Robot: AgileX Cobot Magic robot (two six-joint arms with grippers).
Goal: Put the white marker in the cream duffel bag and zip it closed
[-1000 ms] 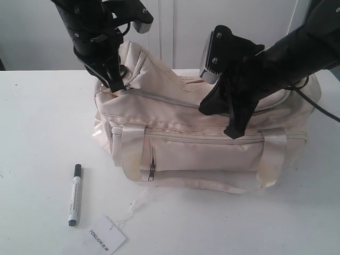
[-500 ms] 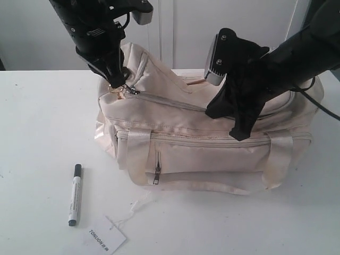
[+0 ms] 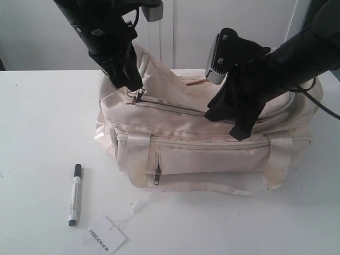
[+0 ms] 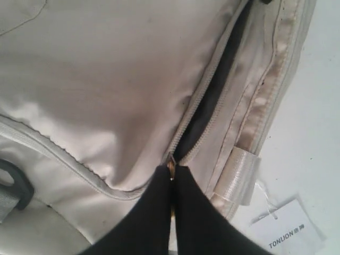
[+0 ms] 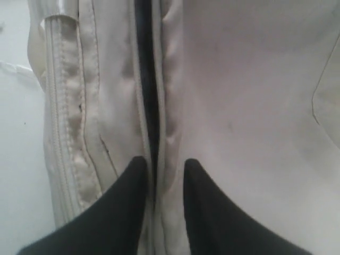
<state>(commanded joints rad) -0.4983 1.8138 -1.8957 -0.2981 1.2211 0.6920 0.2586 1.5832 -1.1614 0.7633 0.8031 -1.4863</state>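
The white marker (image 3: 74,194) lies on the table in front of the cream duffel bag's (image 3: 212,154) left end, well away from both grippers. My left gripper (image 3: 132,87) (image 4: 171,170) is shut on the top zip's metal pull (image 4: 171,166) near the bag's left end. Past the pull the zip gapes and dark lining (image 4: 212,101) shows. My right gripper (image 3: 234,127) (image 5: 162,164) rests on the bag's top right of centre. It is open, its fingers astride the zip's cream fabric lip (image 5: 170,122), with a dark slit beside it.
A white paper tag (image 3: 106,235) printed TONLION lies on a thread near the table's front edge, right of the marker. The bag's front pocket zip (image 3: 157,172) and satin straps (image 3: 135,154) face the camera. A white wall stands behind the table.
My left gripper has moved rightward along the top zip with the pull in it. My right gripper's fingers have parted from shut, and the bag's left end has shifted slightly.
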